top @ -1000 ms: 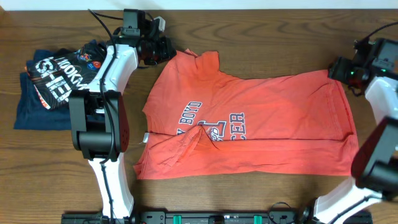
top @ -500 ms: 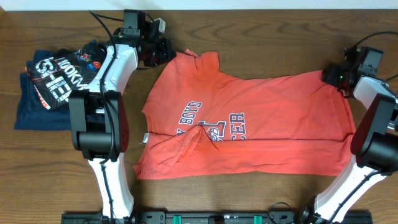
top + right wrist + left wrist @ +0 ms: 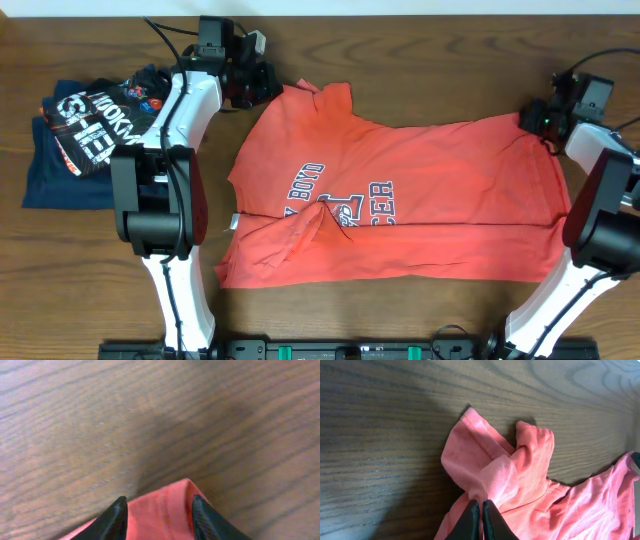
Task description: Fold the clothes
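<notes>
**Both arms at the shirt's far corners**

The left gripper (image 3: 481, 510) has its two dark fingertips pressed together on a bunched fold of the coral-red shirt (image 3: 420, 190). From the wrist view, the cloth rises in a soft peak right at the tips. The pinch is at the shirt's far left corner, where a sleeve curls over on itself.

The right gripper (image 3: 159, 510) has its fingers standing apart, with the shirt's far right corner poking up between them. No gap shows on either side of the cloth, but the fingers are still open, so I would call it straddled, not pinched.

From above, the shirt lies spread across the middle of the wooden table (image 3: 420, 60), between the two arms. Its white-and-dark lettering (image 3: 340, 205) faces up. The right half lies fairly flat. The near left part is rumpled, with a raised crease running into the lettering.

Well off to the left, beyond the left arm, a pile of navy garments (image 3: 85, 135) with white print sits on the table, apart from the shirt.
</notes>
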`<state>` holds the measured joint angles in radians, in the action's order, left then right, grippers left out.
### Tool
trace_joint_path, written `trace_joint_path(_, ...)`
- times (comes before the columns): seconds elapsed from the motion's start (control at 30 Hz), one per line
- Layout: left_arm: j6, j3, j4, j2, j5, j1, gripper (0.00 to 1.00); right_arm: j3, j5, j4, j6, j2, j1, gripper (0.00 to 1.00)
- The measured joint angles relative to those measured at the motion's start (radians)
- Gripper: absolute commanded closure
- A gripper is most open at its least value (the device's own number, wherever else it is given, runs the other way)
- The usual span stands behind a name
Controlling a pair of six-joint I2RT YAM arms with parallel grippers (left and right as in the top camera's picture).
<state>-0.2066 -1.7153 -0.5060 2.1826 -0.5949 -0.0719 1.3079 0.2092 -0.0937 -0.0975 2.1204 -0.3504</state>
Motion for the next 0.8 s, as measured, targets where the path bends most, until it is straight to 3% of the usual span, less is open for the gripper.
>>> trace_joint_path(0.13, 0.0, 0.0, -0.003, 0.0, 0.0, 0.0, 0.94, 0.0, 0.001, 0.002, 0.0, 0.0, 0.008, 0.85)
trace_joint_path(0.6, 0.0, 0.0, -0.003, 0.0, 0.0, 0.0, 0.94, 0.0, -0.051, -0.025, -0.003, 0.0, 0.012, 0.8)
trace_joint_path(0.8, 0.0, 0.0, -0.003, 0.0, 0.0, 0.0, 0.94, 0.0, -0.069, -0.035, -0.002, 0.0, 0.012, 0.86)
